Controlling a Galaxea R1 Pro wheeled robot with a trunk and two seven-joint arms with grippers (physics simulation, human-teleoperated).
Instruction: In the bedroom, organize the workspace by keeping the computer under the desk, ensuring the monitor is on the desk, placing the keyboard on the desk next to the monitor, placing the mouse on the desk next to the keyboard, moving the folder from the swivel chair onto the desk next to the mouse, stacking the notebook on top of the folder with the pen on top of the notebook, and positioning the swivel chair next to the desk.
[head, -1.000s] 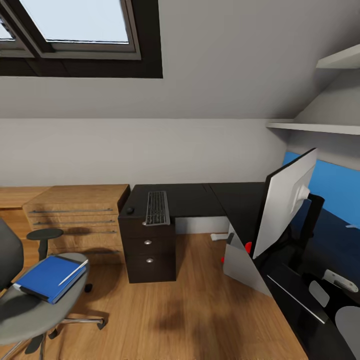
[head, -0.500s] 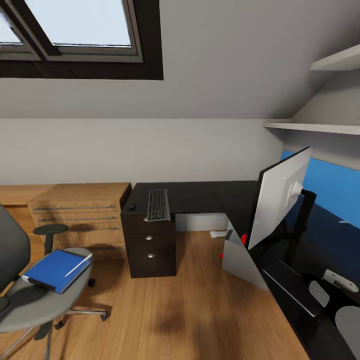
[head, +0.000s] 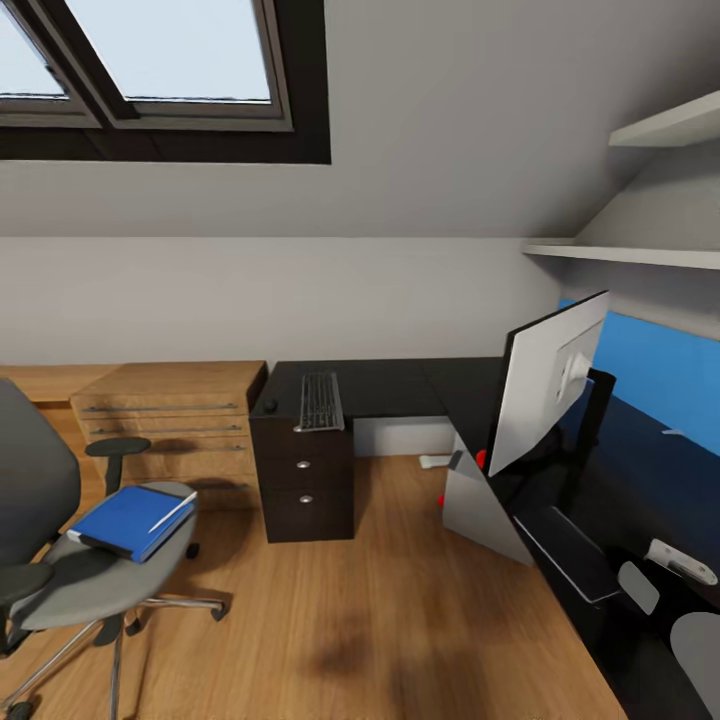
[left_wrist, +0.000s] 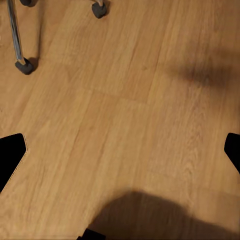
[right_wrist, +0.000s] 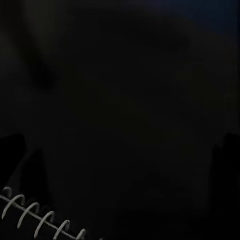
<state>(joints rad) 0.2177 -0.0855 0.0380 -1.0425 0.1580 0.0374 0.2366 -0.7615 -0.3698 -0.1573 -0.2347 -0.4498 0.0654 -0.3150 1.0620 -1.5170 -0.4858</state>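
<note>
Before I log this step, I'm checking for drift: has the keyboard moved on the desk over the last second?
No. The keyboard still lies at the end of the desk above the drawer unit; only the camera shifted.

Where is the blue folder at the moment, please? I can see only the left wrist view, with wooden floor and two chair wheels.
Observer: In the head view the folder lies on the seat of the chair, which stands to the left of the desk.
Operator: Thank you. Is anything lying on top of it?
Observer: Yes, a white pen lies on its cover, near one edge.
Operator: And where is the keyboard, please?
Observer: The keyboard lies on the desk, above the drawers.
</note>
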